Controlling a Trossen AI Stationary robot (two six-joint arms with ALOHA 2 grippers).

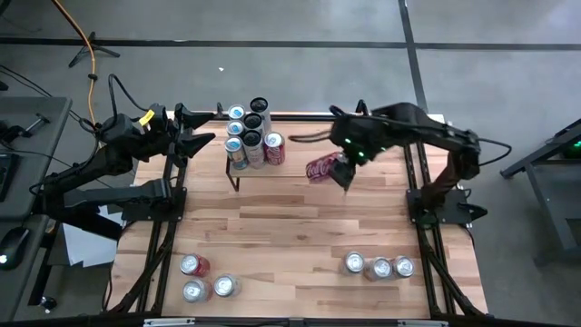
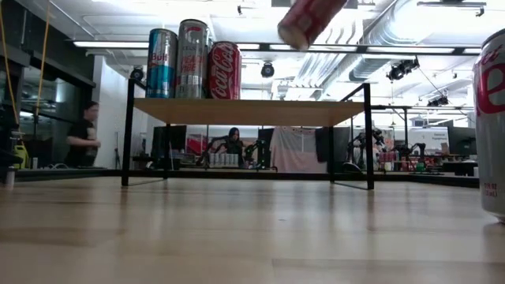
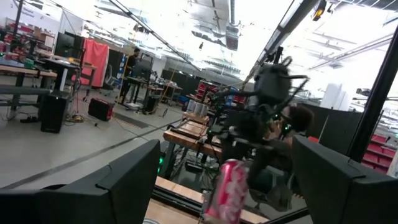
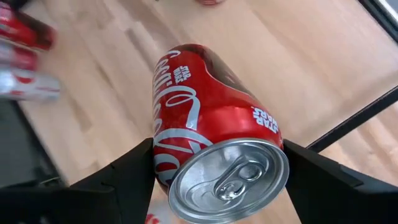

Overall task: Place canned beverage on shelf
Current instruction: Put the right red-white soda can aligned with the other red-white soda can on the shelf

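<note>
The right gripper point(image 1: 338, 171) holds a red cola can point(image 4: 211, 130) clamped between its two fingers point(image 4: 121, 177), the fingers pressing the can's sides near its top rim, with the pull-tab end toward the wrist and the base pointing away; seen from table height the can point(image 2: 309, 20) hangs tilted, well above the shelf point(image 2: 248, 110) and over its bare half. The left gripper point(image 1: 201, 138) waits off the other end of the shelf with its fingers spread and nothing between them.

The main hazard, as I judge it, is the tilt; set down leaning like this, the can would land on the edge of its base and could topple or roll off the plank; the wrist needs to bring it upright before the fingers let go. A second hazard is the cluster of standing cans point(image 1: 249, 136) at the far end of the plank from the fingers; a sideways sweep at can height could knock them like skittles. A third is the grip itself; the fingers hold a smooth round wall high up, so a quick swing might let the can slip or pivot.

Room looks generous below and just beyond the fingers; that half of the plank is bare; its long edges are close, though, so the landing spot should sit mid-width. The black table frame rail point(image 1: 290, 116) runs close behind the shelf.
</note>
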